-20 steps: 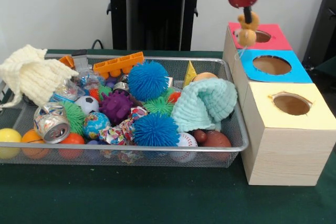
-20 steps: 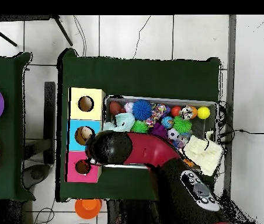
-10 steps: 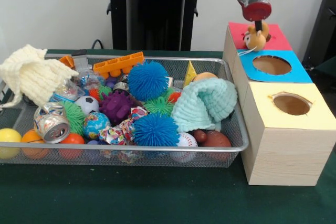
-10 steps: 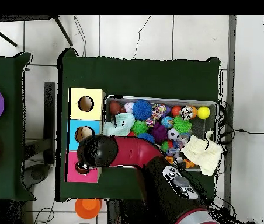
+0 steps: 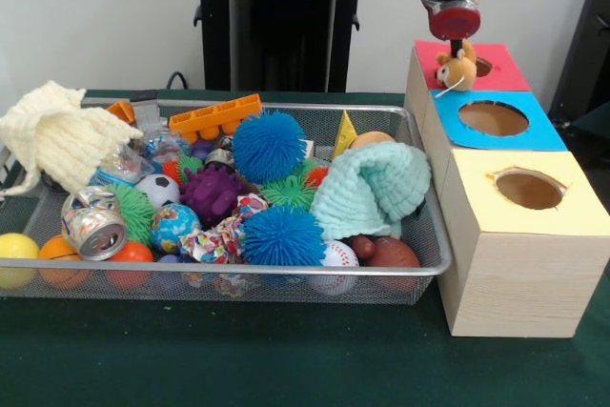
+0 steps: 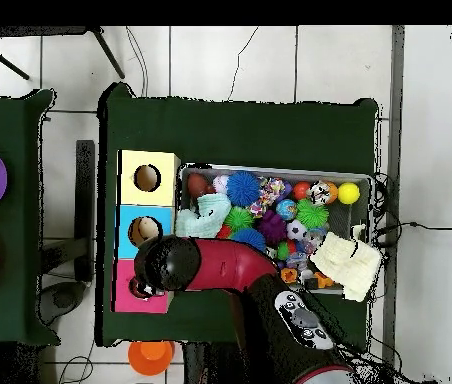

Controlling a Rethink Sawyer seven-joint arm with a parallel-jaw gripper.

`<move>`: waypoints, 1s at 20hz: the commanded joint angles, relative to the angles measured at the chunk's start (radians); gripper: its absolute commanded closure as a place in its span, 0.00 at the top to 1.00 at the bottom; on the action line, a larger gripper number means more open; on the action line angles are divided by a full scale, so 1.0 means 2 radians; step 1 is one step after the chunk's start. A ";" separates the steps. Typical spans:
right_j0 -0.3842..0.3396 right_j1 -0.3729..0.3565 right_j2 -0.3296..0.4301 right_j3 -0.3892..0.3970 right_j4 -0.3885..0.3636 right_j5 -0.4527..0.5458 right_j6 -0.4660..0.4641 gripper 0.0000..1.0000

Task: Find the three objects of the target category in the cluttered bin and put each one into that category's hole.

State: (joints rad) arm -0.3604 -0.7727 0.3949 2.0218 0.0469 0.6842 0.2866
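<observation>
My gripper (image 5: 456, 45) hangs over the near edge of the red box (image 5: 505, 71), shut on a small tan and orange plush toy (image 5: 456, 70). The toy dangles just left of the red box's hole (image 5: 482, 66), close above the lid. From overhead the arm's black head (image 6: 167, 264) covers the gripper, the toy and part of the red box (image 6: 126, 299). The wire bin (image 5: 286, 277) left of the boxes holds blue spiky balls (image 5: 269, 145), a purple spiky ball (image 5: 211, 193), small sport balls and other clutter.
A blue box (image 5: 538, 131) and a yellow box (image 5: 567, 199), each with a round hole, stand in a row in front of the red one. A mint cloth (image 5: 372, 188) and a cream knitted cloth (image 5: 57, 135) drape over the bin. A crushed can (image 5: 93, 224) lies at its left.
The gripper carried the plush toy rightward and down toward the red box's lid, then eased slightly back left. The bin's contents have not moved.
</observation>
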 commanded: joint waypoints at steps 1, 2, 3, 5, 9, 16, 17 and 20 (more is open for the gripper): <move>0.006 0.002 -0.038 0.006 0.027 0.042 0.179 0.00; 0.006 -0.002 -0.038 0.010 0.030 0.042 0.178 0.00; 0.006 -0.005 -0.038 0.013 0.033 0.042 0.178 0.00; 0.009 -0.009 -0.039 0.018 0.039 0.041 0.179 0.00; 0.019 -0.012 -0.041 0.017 0.054 0.045 0.183 0.00; 0.038 -0.025 -0.051 0.021 0.077 0.059 0.189 0.00; 0.042 -0.028 -0.051 0.024 0.080 0.058 0.190 0.00; 0.047 -0.029 -0.052 0.028 0.087 0.052 0.186 0.00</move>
State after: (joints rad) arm -0.2827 -0.8244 0.3237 2.0221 0.1593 0.6987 0.2866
